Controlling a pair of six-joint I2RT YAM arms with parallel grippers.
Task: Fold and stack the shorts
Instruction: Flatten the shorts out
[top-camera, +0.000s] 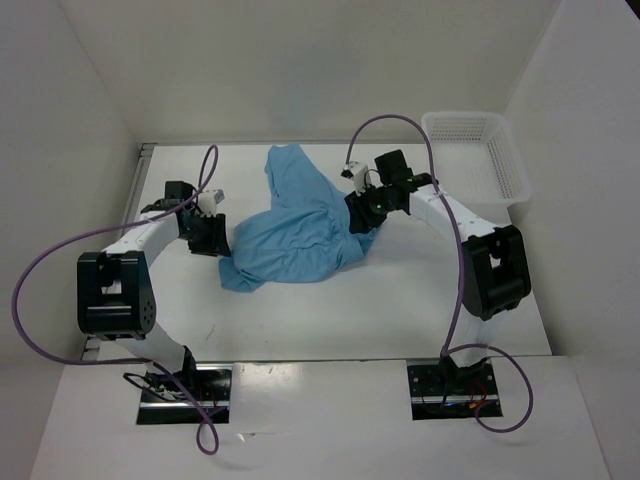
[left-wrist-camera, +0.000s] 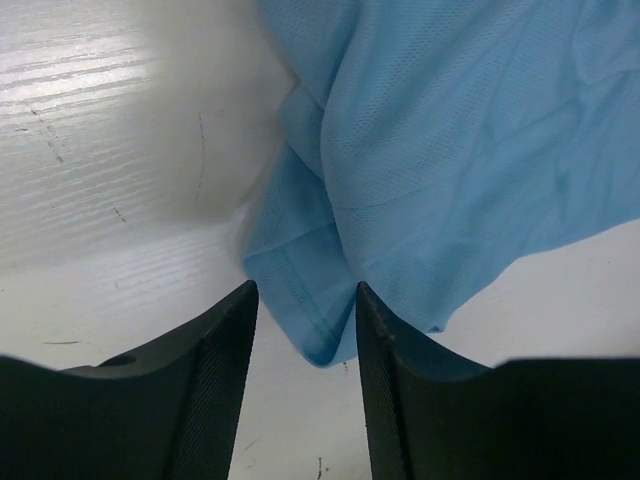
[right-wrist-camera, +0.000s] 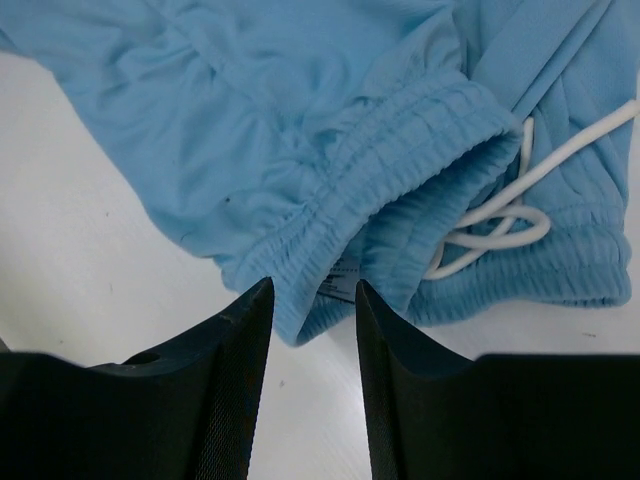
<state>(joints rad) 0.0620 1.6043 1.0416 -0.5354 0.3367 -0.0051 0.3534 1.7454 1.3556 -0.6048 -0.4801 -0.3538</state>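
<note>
Seat the shorts (top-camera: 300, 235) hem (left-wrist-camera: 312, 335) deep in the open left gripper (left-wrist-camera: 305, 288) and the waistband (right-wrist-camera: 400, 150) in the open right gripper (right-wrist-camera: 312, 285), then close both.

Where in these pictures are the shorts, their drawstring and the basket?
shorts (top-camera: 290, 240), top external view, middle of the crumpled fabric
drawstring (right-wrist-camera: 495, 213), right wrist view, where the white cords cross
basket (top-camera: 512, 160), top external view, its right wall
</note>
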